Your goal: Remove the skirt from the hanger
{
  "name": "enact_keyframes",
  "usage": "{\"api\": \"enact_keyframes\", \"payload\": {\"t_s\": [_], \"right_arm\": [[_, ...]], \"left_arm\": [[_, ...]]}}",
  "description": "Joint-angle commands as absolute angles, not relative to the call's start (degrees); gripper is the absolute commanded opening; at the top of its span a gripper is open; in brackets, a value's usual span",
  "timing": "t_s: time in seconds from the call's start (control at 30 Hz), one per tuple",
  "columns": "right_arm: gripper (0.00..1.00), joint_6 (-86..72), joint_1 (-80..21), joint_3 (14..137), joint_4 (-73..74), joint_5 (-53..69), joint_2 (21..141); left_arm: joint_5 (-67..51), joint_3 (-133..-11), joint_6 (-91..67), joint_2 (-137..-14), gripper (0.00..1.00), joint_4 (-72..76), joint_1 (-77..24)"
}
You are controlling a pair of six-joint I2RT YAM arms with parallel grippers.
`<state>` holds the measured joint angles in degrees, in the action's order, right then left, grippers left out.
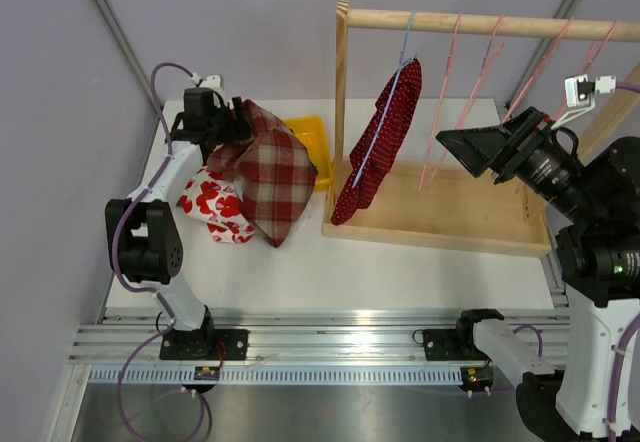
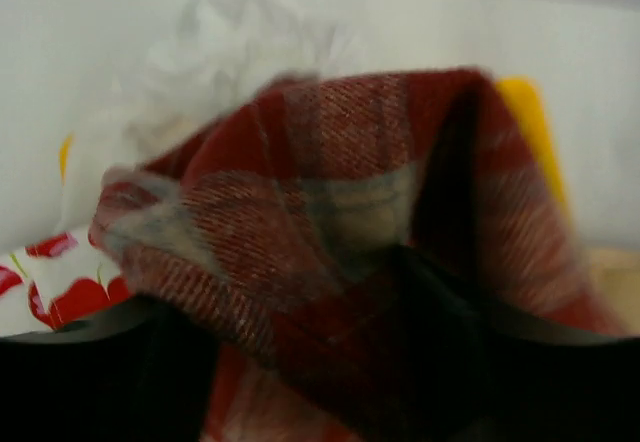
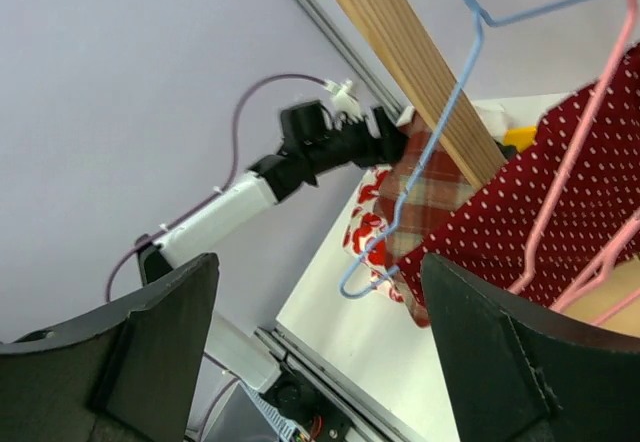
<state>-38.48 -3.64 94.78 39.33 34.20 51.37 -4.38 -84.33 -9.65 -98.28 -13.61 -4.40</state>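
A red polka-dot skirt (image 1: 385, 132) hangs on a blue hanger (image 1: 407, 37) at the left end of the wooden rail (image 1: 500, 24). In the right wrist view, that skirt (image 3: 560, 202) and the blue hanger (image 3: 462, 62) lie beyond my right gripper (image 3: 320, 352), which is wide open and empty. From above, the right gripper (image 1: 470, 147) hovers to the right of the skirt, apart from it. A plaid skirt (image 1: 272, 172) lies loose at my left gripper (image 1: 228, 127) on a cloth pile. Blurred plaid cloth (image 2: 330, 182) lies across the left gripper (image 2: 330, 382), whose jaws stand apart.
A white cloth with red hearts (image 1: 215, 202) lies under the plaid skirt. A yellow bin (image 1: 310, 137) sits behind it. Several bare pink hangers (image 1: 445, 92) hang on the rail over the wooden rack base (image 1: 440, 224).
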Motion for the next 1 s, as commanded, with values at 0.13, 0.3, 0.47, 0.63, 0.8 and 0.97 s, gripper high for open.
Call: {"api": "enact_keyframes", "payload": {"t_s": [0.13,0.3,0.47,0.63,0.8,0.97], "right_arm": [[0.85,-43.94,-3.52,103.87,30.41,43.07,61.42],[0.85,-41.67,-4.74,106.34,31.11,38.78,67.84],[0.82,-33.32,-12.46,111.09,41.38,26.57,73.73],[0.78,-31.03,-16.17,107.41,42.19,17.76,73.65],[0.72,-31.90,-17.14,102.41,39.82,17.31,73.13],[0.65,-32.69,-20.64,98.53,36.74,16.00,73.30]], "left_arm": [[-3.96,-79.54,-16.00,-84.59,0.99,-6.41,-4.48],[-3.43,-79.72,-14.86,-73.93,0.99,-12.57,-5.44],[-2.81,-75.94,-13.01,-62.87,0.99,-14.76,-6.85],[-2.64,-70.33,-12.57,-55.21,0.99,-15.03,-7.12],[-3.95,-67.06,-13.36,-49.93,0.99,-15.20,-7.21],[-4.74,-64.87,-13.89,-48.34,0.99,-15.38,-7.29]]}}
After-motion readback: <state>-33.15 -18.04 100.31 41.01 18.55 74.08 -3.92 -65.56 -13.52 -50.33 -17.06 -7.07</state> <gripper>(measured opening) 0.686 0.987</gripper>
